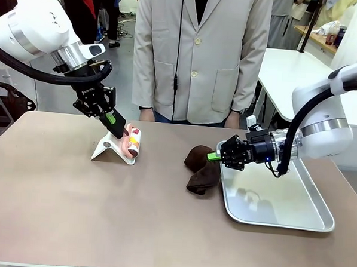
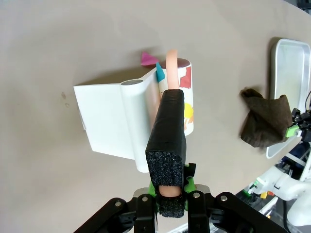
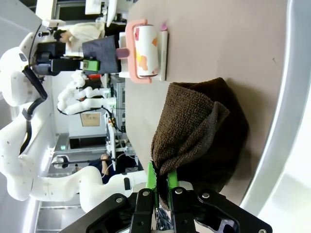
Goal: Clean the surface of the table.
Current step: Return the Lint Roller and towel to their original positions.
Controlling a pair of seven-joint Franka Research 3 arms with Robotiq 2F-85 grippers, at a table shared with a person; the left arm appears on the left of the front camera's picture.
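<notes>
Tabletop (image 1: 73,206): brownish-taupe surface spanning the lower two thirds of the front frame, rounded corners, thin pale edge.

Left pincer (image 1: 114,123): upper left of centre in the front frame, clamped tight on the black foam handle (image 2: 166,141) of a lint roller (image 1: 132,142). The roller's patterned drum lies against a white stand (image 1: 109,146) on the tabletop.

Right pincer (image 1: 215,156): right of centre in the front frame, jaws pinched together on an edge of a dark brown cloth (image 1: 200,167). The cloth is bunched on the tabletop, touching the left rim of a shiny metal tray (image 1: 317,220) at lower right.

Person (image 1: 197,54): pale jacket, standing at the far edge, top centre, hands low beside the tabletop edge.
</notes>
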